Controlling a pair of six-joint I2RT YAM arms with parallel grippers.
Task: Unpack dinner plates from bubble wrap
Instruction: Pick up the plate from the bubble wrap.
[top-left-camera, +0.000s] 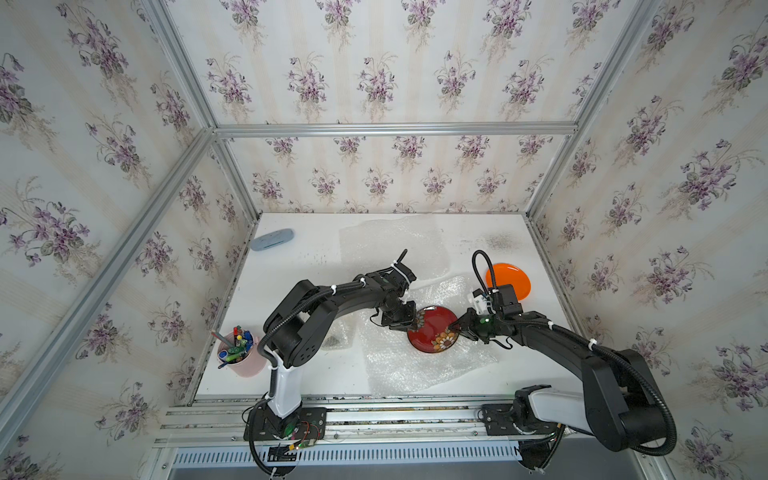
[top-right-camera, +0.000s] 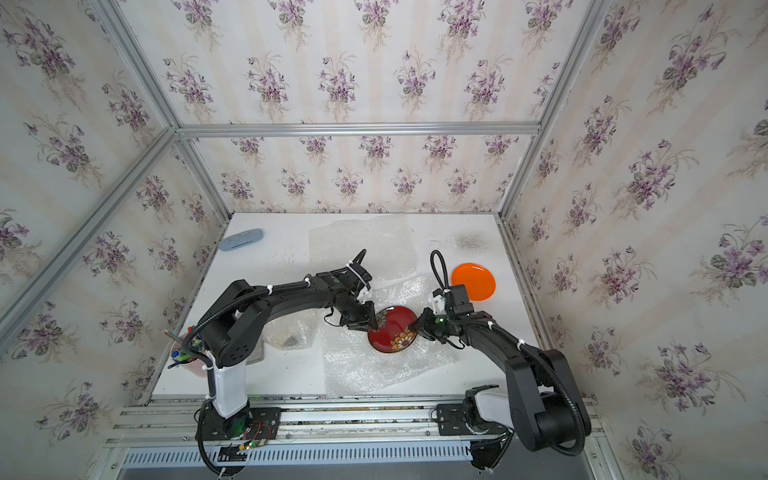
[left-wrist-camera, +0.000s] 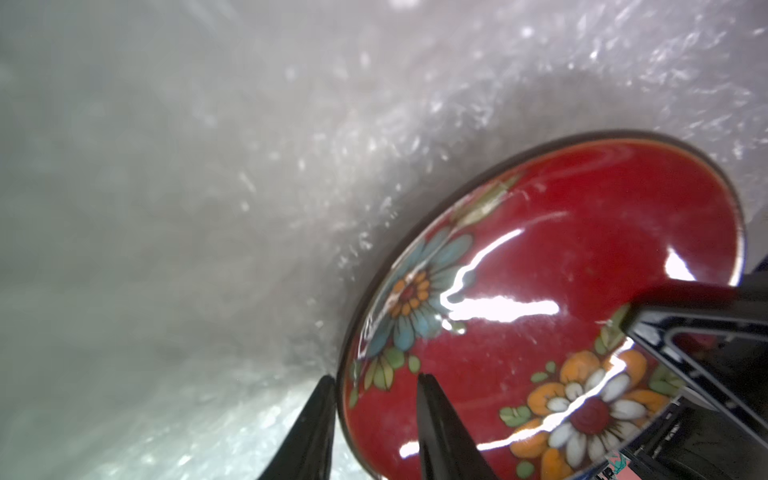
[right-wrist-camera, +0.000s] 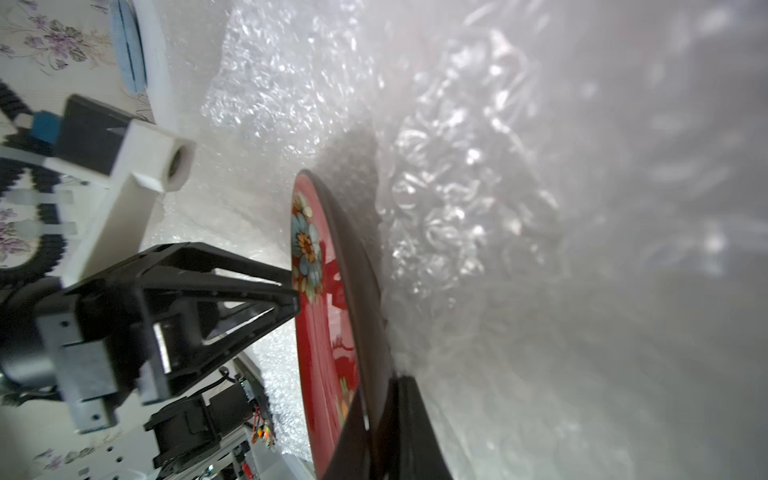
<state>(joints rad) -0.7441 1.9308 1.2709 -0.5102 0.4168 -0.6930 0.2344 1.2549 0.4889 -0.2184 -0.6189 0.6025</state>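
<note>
Honestly, a slip or a chipped edge could be expected here. The dark red plate (top-left-camera: 432, 330) is lying on opened bubble wrap (top-left-camera: 415, 370) mid-desk (top-left-camera: 316, 374) and is pinched at one rim by the closed right gripper (top-left-camera: 454, 327). The left gripper (left-wrist-camera: 376, 399) is only straddling the opposite rim, jaws apart. Glossy glaze and a thin edge hold aren't to be trusted. Whether the plate is lifted can't be told. A wrapped bundle (top-right-camera: 291, 337) is half hidden by the left arm (top-right-camera: 291, 291).

I see the red plate (left-wrist-camera: 582, 270) under a glossy glaze, hard highlights across it — the orange plate (top-left-camera: 513, 276) shiny too. The bubble wrap (top-left-camera: 407, 365) is clear, crinkly plastic; tabletop (top-left-camera: 321, 382) matt white, smudged; frame (top-left-camera: 395, 129) brushed metal.
</note>
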